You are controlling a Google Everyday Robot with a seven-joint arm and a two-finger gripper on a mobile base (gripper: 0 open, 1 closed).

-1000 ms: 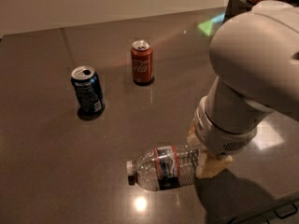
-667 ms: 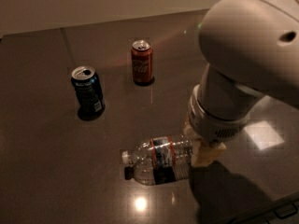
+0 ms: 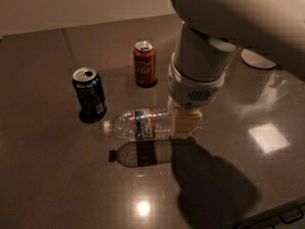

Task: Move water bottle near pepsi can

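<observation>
The water bottle (image 3: 139, 124) is clear with a white cap and an orange, white and blue label. It lies level, cap to the left, a little above the dark table (image 3: 43, 175), over its own shadow. My gripper (image 3: 185, 123) is shut on the bottle's base end, under the big white arm. The pepsi can (image 3: 89, 94), dark blue with a silver top, stands upright just left of the bottle's cap, a small gap apart.
A red cola can (image 3: 145, 64) stands upright behind the bottle. A white cylinder (image 3: 250, 75) stands at the right, behind the arm. The table's front edge shows at the lower right (image 3: 286, 216).
My gripper has carried the water bottle up and to the left, lifting it off the table, so its cap end is now close to the pepsi can.
</observation>
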